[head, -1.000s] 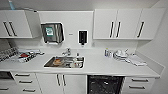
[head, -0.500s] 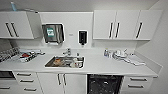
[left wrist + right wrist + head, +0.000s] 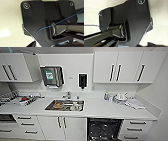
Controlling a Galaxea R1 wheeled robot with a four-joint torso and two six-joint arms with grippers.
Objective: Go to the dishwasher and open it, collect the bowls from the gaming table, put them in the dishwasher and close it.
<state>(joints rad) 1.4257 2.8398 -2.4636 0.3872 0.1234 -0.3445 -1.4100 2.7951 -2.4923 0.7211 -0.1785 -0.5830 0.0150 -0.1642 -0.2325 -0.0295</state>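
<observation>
The dishwasher (image 3: 104, 129) sits under the white counter, right of the sink. Its front is down or out of the frame, and its dark interior with wire racks faces me. In the left wrist view my arm's dark plate (image 3: 37, 21) hangs over a pale floor, crossed by a thin blue cable (image 3: 52, 25). The right wrist view gives the same kind of dark plate (image 3: 131, 18) over a pale surface. The gaming table is out of view.
A steel sink (image 3: 65, 105) holds several dishes. A dish rack (image 3: 17, 98) stands at the counter's left, and white crockery and bottles (image 3: 117, 97) at its right. White drawers (image 3: 136, 127) flank the dishwasher, with wall cabinets (image 3: 120, 67), a towel dispenser (image 3: 51, 75) and a soap dispenser (image 3: 82, 80) above.
The whole picture has shifted slightly upward, so the camera has moved; more of the dishwasher's opening shows. Nothing on the counter has moved.
</observation>
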